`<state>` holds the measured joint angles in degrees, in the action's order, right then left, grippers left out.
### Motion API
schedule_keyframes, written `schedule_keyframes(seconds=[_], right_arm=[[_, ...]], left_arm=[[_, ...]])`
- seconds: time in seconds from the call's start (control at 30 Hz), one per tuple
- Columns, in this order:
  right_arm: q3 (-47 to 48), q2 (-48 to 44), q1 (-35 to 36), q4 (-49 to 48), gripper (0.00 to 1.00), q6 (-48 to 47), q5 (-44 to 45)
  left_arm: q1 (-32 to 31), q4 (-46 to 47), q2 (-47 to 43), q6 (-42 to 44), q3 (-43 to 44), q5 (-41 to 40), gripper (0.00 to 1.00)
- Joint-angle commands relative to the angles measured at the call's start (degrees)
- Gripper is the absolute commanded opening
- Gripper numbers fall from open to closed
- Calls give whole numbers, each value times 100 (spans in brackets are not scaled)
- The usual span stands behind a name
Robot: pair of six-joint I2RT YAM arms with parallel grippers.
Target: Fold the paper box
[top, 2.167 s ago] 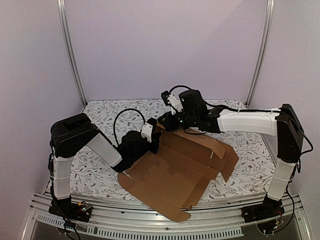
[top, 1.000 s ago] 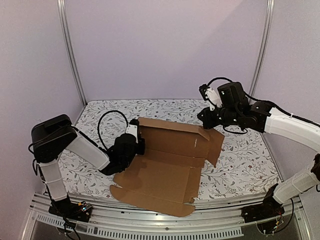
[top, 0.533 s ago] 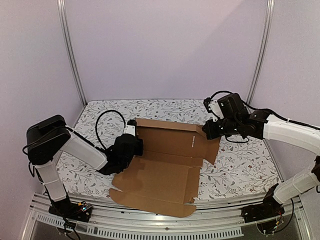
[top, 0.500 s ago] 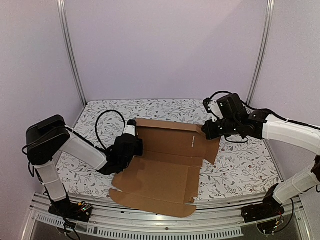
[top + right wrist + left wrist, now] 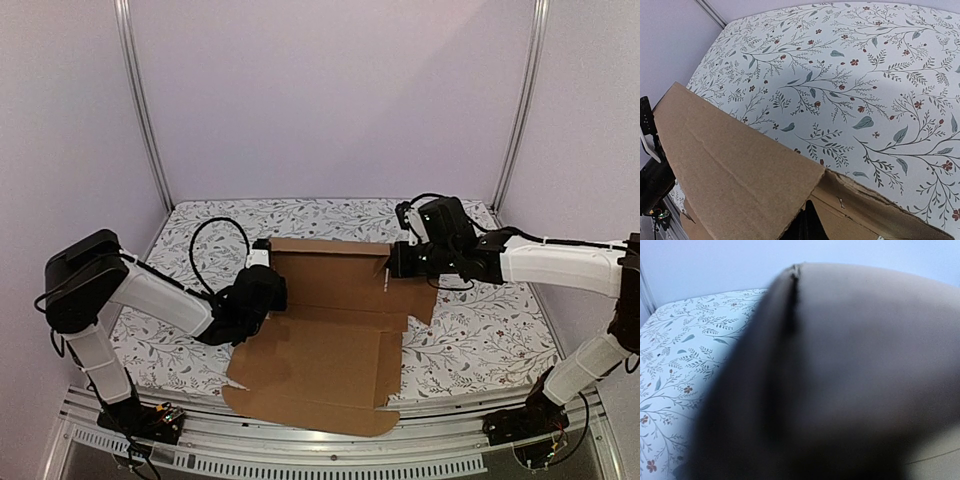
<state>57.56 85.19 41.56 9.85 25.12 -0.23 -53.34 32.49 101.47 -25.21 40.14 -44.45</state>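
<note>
- The paper box (image 5: 320,355) is lying opened out in the middle of the surface (image 5: 480,330). Its broad base panel is resting flat towards the near edge, and its far panel is standing raised along a crease.
- The left hand (image 5: 262,293) is sitting at the left end of that crease. Its fingers are pressed together, apparently on the cardboard edge. The left wrist view is showing mostly blurred brown cardboard close to the lens, so the fingers themselves are not visible.
- This hold is probably anchoring the sheet so that it is not sliding while the panel is turning.
- The right hand (image 5: 393,262) is reaching in from the right to the upper right corner of the raised panel. Its fingers are closed, apparently pinching that corner and propping the panel up.
- A side flap is hanging loose below the right hand, not yet tucked.
- The surface is carrying a white cloth printed with leaves and small red flowers.
- Pale lilac walls (image 5: 330,100) are enclosing the cell, with metal posts (image 5: 142,110) in the far corners.
- An aluminium rail (image 5: 300,450) is running along the near edge.
</note>
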Motion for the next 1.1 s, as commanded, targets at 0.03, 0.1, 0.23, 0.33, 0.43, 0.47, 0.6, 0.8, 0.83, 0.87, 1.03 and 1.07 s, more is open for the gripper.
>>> schedule_keyframes(seconds=[0.03,0.1,0.23,0.33,0.43,0.47,0.6,0.8,0.83,0.87,1.03,1.07], right_arm=[[-289,120,29,-1156,0,794,-155],[-370,123,72,-1431,0,964,-24],[-597,80,136,-2196,0,1304,-4],[-710,60,187,-2793,0,1436,-41],[-708,89,203,-3152,0,1484,-83],[-683,115,203,-3194,0,1498,-72],[-689,131,212,-3433,0,1484,-5],[-666,100,213,-3411,0,1332,-8],[-675,74,218,-3370,0,1308,-9],[-683,50,216,-3311,0,1284,-13],[-740,-181,213,-2944,0,1040,-101],[-752,-225,220,-2859,0,983,-116]], left_arm=[[-115,-955,-187,-698,182,-5,0],[-115,-1078,-220,-793,208,20,0],[-115,-1430,-251,-1025,333,229,0],[-115,-1662,-279,-1222,439,436,0],[-115,-1680,-305,-1346,442,567,0],[-115,-1689,-313,-1382,442,588,0],[-117,-1727,-355,-1443,433,655,0],[-100,-1773,-439,-1521,433,648,0],[-79,-1777,-463,-1533,424,654,0],[-53,-1774,-496,-1545,418,683,0],[231,-1725,-644,-1666,351,1031,0],[296,-1705,-672,-1725,323,1122,0]])
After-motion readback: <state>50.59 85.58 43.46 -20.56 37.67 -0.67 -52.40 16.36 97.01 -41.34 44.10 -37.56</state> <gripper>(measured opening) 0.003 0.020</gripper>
